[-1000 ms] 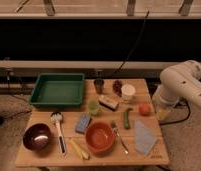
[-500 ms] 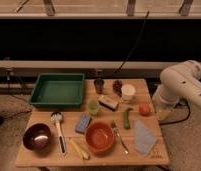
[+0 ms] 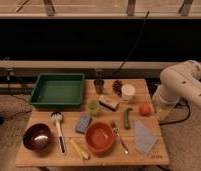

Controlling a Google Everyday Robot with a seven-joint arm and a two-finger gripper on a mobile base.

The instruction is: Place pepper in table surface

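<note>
The dark green pepper [image 3: 127, 118] lies flat on the wooden bench [image 3: 149, 155] beside the round red fruit [image 3: 144, 108], seemingly not picked up yet, since the tool [image 3: 162, 111] hangs wide and empty off the bench's right edge.

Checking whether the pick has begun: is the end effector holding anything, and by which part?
Nothing, as far as shows. The end effector hangs just off the right edge of the table; the pepper lies on it, untouched.
</note>
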